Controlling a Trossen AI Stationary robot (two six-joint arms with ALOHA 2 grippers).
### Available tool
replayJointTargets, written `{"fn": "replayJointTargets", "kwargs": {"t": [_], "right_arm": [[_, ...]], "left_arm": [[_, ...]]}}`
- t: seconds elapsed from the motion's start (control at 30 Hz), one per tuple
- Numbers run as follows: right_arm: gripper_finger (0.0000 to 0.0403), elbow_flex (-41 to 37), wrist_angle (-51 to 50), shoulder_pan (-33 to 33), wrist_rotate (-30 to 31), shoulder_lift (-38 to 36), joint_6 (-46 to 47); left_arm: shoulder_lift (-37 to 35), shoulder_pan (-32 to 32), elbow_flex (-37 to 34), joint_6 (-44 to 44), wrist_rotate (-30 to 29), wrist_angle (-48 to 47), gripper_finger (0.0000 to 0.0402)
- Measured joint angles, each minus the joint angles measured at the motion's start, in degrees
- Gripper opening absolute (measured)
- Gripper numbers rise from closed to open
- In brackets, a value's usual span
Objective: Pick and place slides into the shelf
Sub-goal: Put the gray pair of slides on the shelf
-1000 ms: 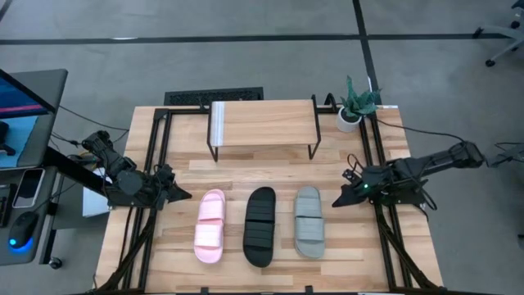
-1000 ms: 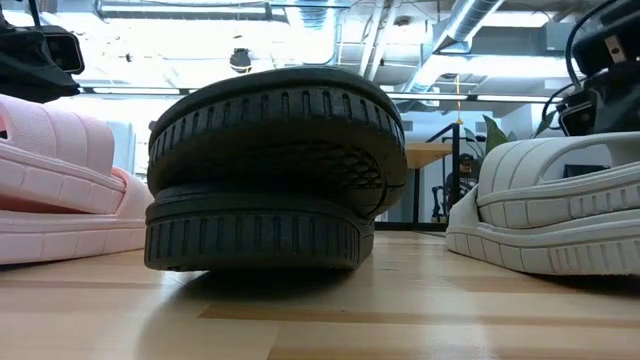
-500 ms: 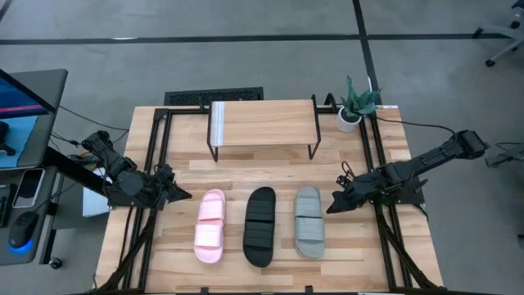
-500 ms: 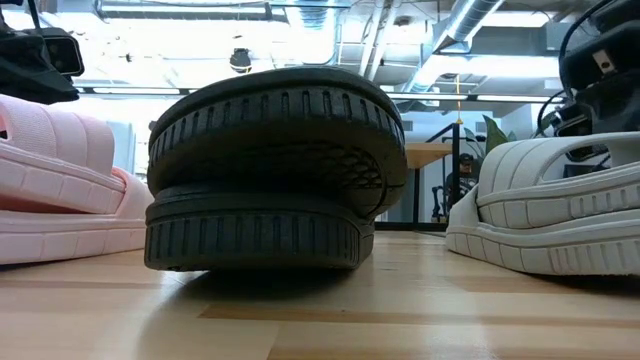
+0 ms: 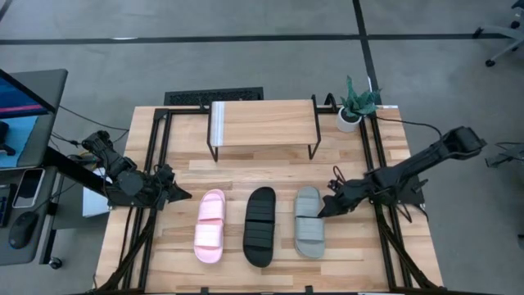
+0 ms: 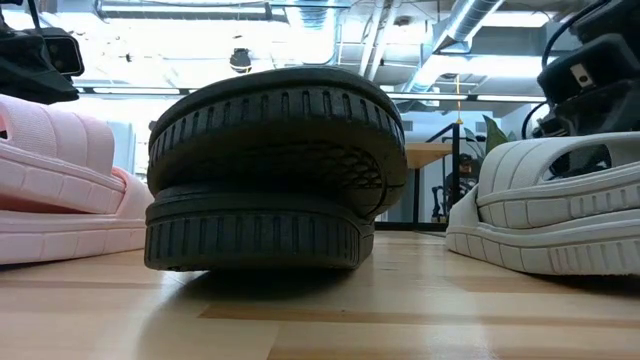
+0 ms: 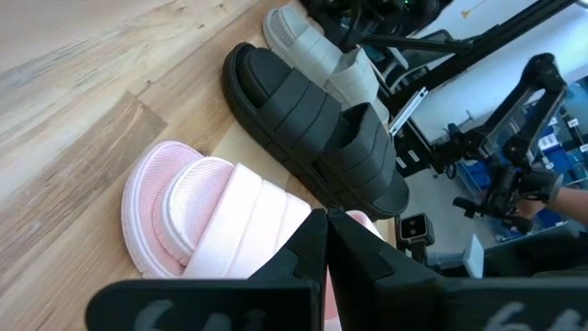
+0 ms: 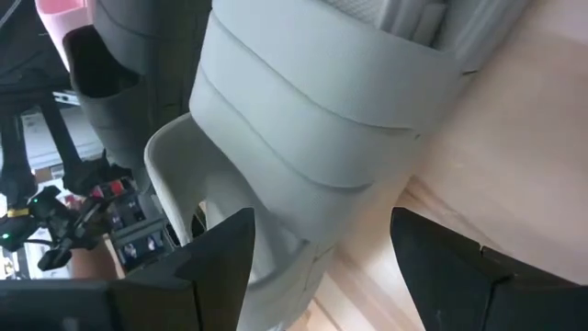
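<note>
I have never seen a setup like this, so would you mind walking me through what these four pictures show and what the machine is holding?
This is a robot with two dark arms at a slatted wooden table, each ending in a two-finger gripper. One picture looks straight down from above, one looks level across the tabletop, and two come from cameras on the wrists.

On the table lie three stacked pairs of foam sandals side by side: a pink pair, a black pair and a grey pair. Behind them stand a small wooden shelf and a potted plant.

Nothing is held. The right gripper is open at a grey slide's edge, a finger on either side of its strap. The left gripper is shut and waits beside the pink slides.
</note>
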Motion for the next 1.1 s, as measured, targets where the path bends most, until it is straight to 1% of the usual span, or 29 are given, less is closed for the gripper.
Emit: {"fn": "replayJointTargets", "kwargs": {"t": [0.33, 0.57, 0.7, 0.9, 1.0, 1.1], "right_arm": [[0.0247, 0.1, 11.5, 0.0, -0.2, 12.5, 0.8], [0.0245, 0.2, 18.3, 0.0, -0.5, 19.7, 1.7], [0.0244, 1.1, 18.0, 0.0, -0.5, 21.4, 2.3], [0.0243, 1.6, 16.3, -0.1, -0.3, 21.2, 2.5], [0.023, 1.6, 16.1, -0.1, -0.3, 21.2, 2.5], [0.0205, 1.6, 15.9, -0.1, -0.2, 21.2, 2.5]], "left_arm": [[0.0, 0.0, 0.0, 0.0, 0.0, 0.0, 0.0], [0.0, 0.0, 0.0, 0.0, 0.0, 0.0, 0.0], [0.0, 0.0, 0.0, 0.0, 0.0, 0.0, 0.0], [0.0, 0.0, 0.0, 0.0, 0.0, -0.3, 0.0], [0.0, 0.0, 0.0, 0.0, 0.0, -1.2, 0.0], [0.0, 0.0, 0.0, 0.0, -0.1, -1.4, 0.0]]}}
